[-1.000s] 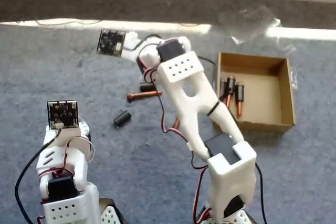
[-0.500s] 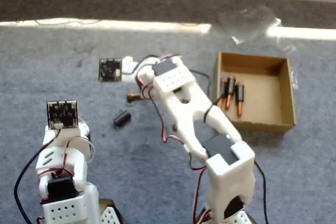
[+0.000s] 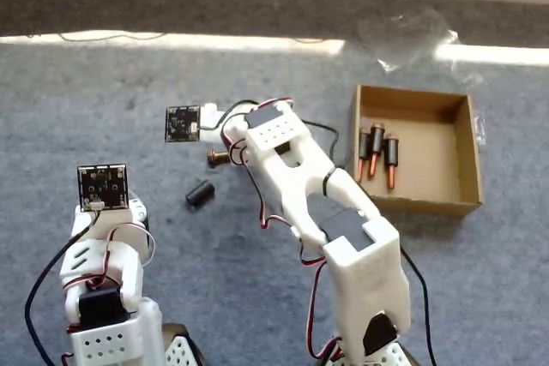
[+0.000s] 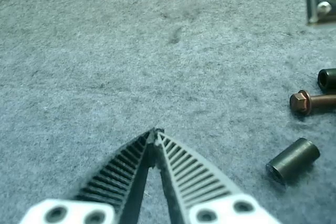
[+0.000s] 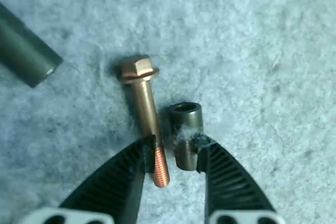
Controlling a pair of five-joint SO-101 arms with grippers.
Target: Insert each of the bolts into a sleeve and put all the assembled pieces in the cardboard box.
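Read clock directions from the high view, with 12 o'clock at the far edge of the desk (image 3: 129, 100). The right arm stretches from 6 o'clock toward the desk centre. The right pincer (image 5: 176, 145) is down at the desk surface and parted to a moderate gap. In that gap lie the threaded tip of the bolt (image 5: 143, 106) and the lower part of the sleeve (image 5: 187, 121). One finger touches the bolt shank and the other touches the sleeve, but neither part is lifted. The bolt and the sleeve lie side by side and just apart, and the bolt is not inserted. The loose sleeve (image 3: 200, 193) lies on its side on the desk, at 7 o'clock from the bolt head and near it. The left arm stands at the 7 o'clock corner. The left pincer (image 4: 155, 132) has its fingers pressed together at the tips, with nothing between them, over bare desk surface. The cardboard box (image 3: 429, 205) sits at 3 o'clock. It contains three assembled pieces (image 3: 376, 153), which lie side by side near its 9 o'clock wall, with the sleeve ends toward 12 o'clock and the threaded ends toward 6 o'clock. A clear plastic bag (image 3: 412, 36) lies at 1 o'clock, beyond the box.
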